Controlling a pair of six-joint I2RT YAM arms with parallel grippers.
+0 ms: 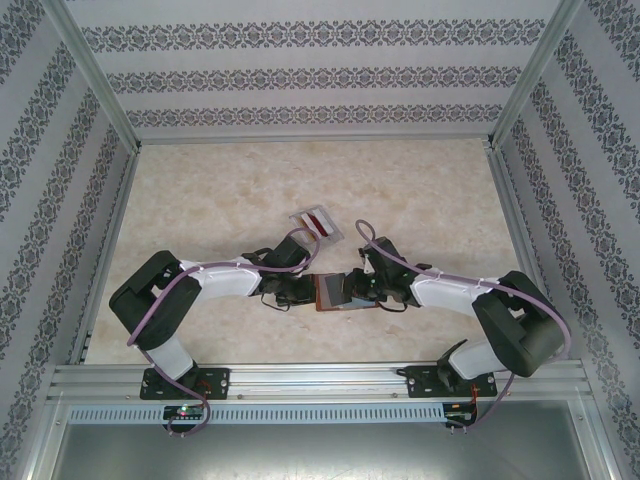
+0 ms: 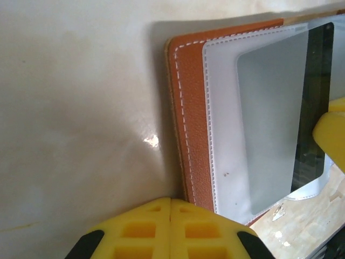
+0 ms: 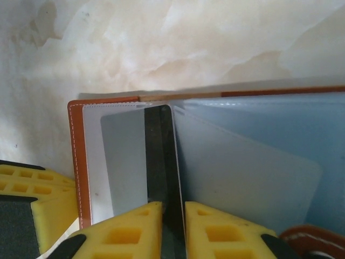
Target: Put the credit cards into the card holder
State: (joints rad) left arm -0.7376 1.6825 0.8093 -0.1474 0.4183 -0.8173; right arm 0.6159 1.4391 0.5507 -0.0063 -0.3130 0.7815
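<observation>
Though shut, left tool (image 2: 170,209) at card holder (image 2: 191,108) edge; right tool (image 3: 173,211) slightly parted at grey card (image 3: 126,162).

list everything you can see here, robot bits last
card holder: one, orange-brown with white stitching, lying open on the table between the two arms
grey card: one, grey with a dark stripe, inside a clear sleeve of the card holder
clear tray: one, see-through, on the table just beyond the card holder
cards: count unclear, dark red and pale, in the clear tray
table: one, beige marbled
walls: three, white with grey patterned bands, around the table
arms: two, white and black, meeting at the card holder
left fingers: yellow, pressed together at the card holder's edge
right fingers: yellow, narrow gap, over the grey card's stripe
</observation>
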